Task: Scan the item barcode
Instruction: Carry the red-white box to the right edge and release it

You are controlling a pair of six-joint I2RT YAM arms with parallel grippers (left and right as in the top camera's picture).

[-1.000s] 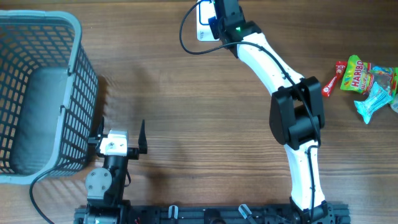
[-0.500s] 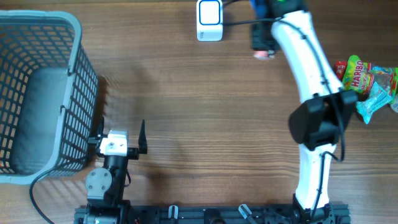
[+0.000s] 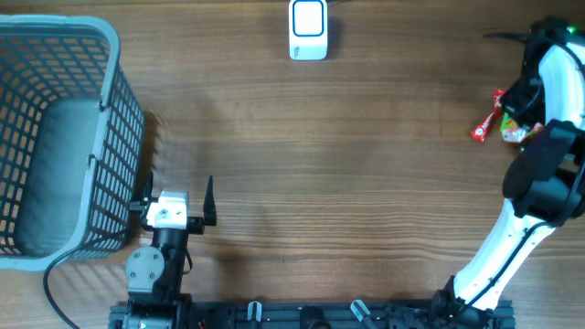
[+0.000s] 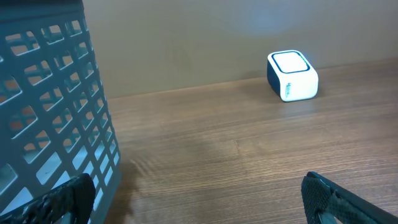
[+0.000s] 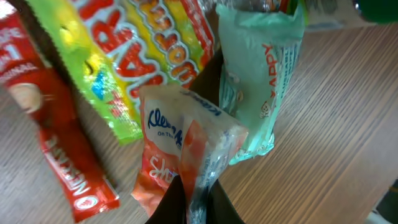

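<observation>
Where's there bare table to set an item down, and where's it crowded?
The widest bare table stretch runs from the basket on the left to the snack pile on the right, in front of the scanner. Crowded: the right edge, where the right tool pinches a tissue packet among snacks, and beside the basket, where the open left tool sits.

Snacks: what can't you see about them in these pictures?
- Right wrist: the orange packet in the right hand shows no barcode on the side facing the camera.
- Right wrist: the Haribo bag is cut off by the top edge.
- Overhead: the right arm hides nearly everything beside the red bar.
</observation>
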